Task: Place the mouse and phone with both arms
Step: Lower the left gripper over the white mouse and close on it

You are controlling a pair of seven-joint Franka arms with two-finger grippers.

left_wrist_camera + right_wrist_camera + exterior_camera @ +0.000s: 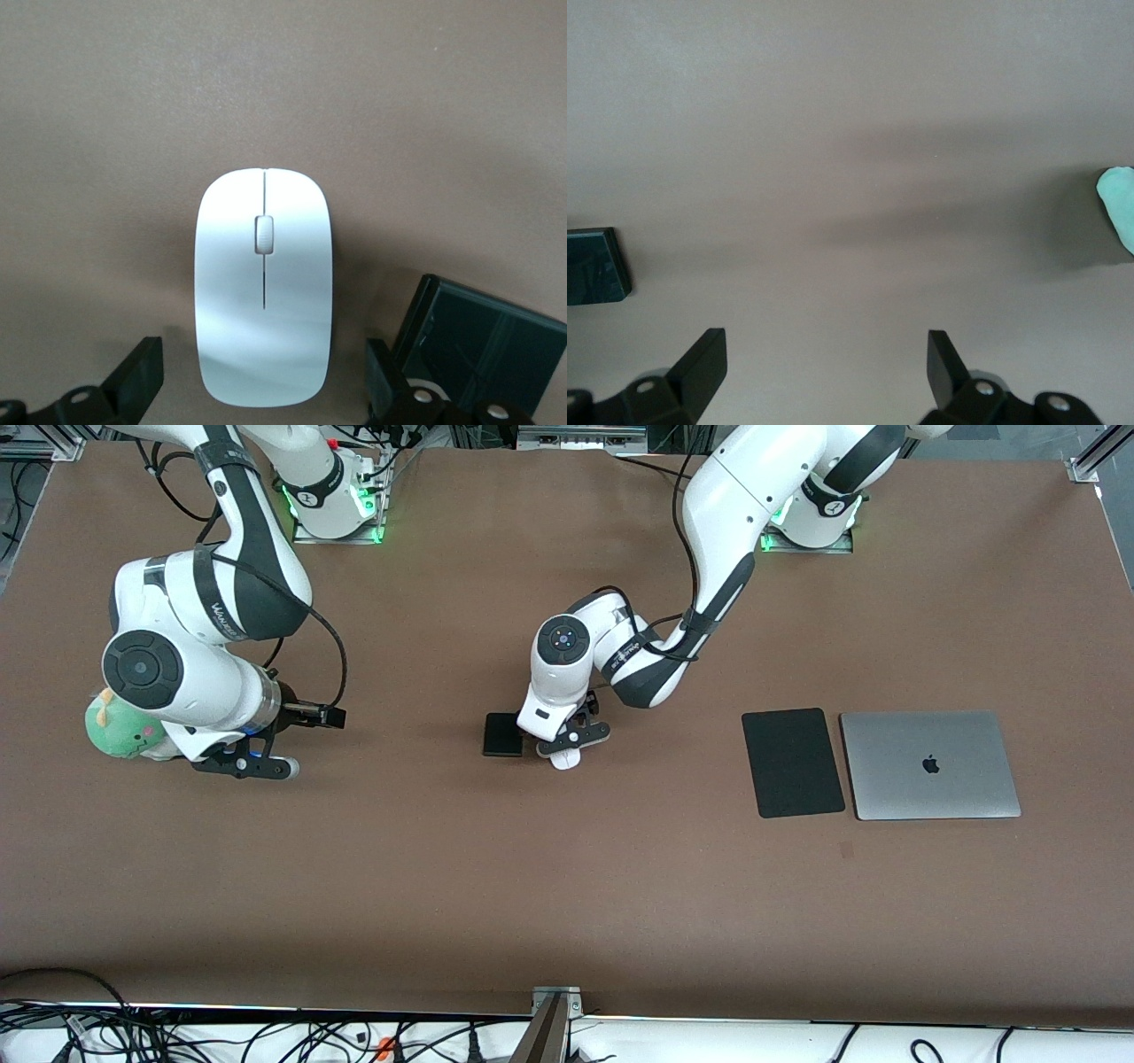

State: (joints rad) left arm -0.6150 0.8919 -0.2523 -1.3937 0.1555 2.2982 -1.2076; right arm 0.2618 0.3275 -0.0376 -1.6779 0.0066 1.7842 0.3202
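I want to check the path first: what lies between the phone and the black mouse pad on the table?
In the front view the mouse, under the open left gripper, lies beside the phone; from there to the mouse pad the stretch is bare brown table.

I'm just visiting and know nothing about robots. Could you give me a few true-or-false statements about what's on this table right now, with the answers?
1. The left gripper has its fingers open on either side of the mouse. True.
2. The phone lies on the mouse pad. False: it lies on the bare table beside the mouse, well apart from the pad.
3. The laptop is closed and sits beside the mouse pad. True.
4. The right gripper holds the phone. False: its fingers are open with nothing between them, over bare table.
5. A green plush toy sits at the right arm's end of the table. True.
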